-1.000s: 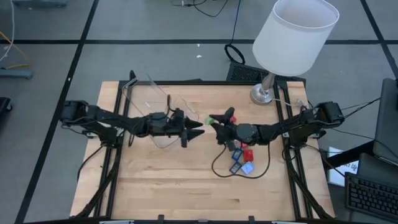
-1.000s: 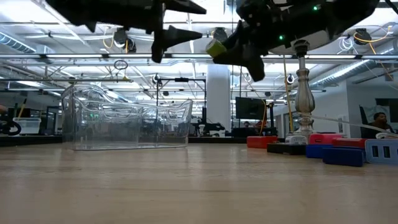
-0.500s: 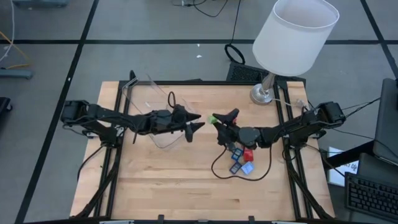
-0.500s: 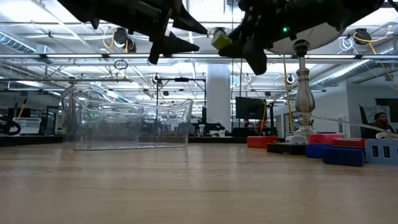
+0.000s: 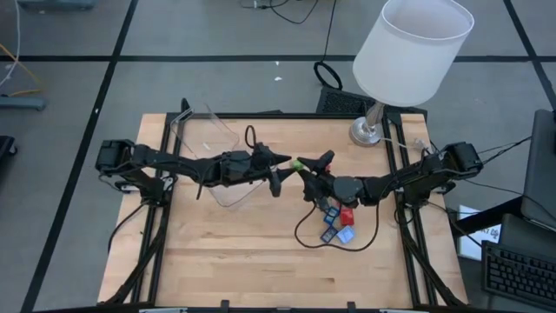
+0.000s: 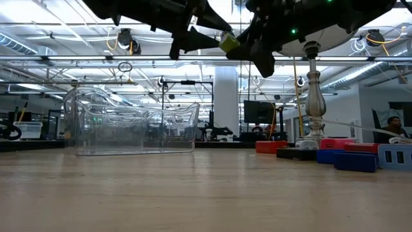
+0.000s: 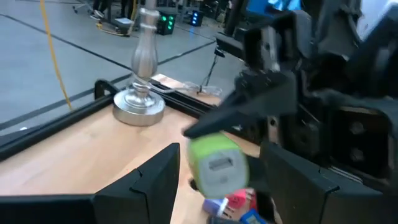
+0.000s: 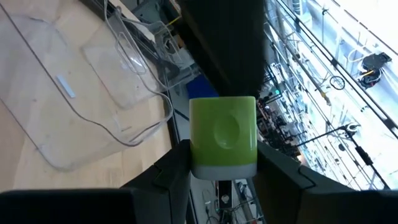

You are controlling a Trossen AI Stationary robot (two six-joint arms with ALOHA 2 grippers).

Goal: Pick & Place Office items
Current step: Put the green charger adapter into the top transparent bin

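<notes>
Near the centre of the high view, the right gripper point(image 5: 306, 168) has its jaws clenched on a green cube point(image 5: 298, 163), held well above the wooden surface point(image 5: 261, 261). The left gripper point(image 5: 280, 166) faces it from the left, jaws released and spread to either side of the green cube point(image 7: 217, 163). Below and right of the cube lie the other office items point(image 5: 339, 222), red and blue pieces inside a loop of black cable point(image 5: 304, 236). A clear container point(image 5: 208, 143) sits at upper left, a white-shaded lamp point(image 5: 408, 52) at upper right.
</notes>
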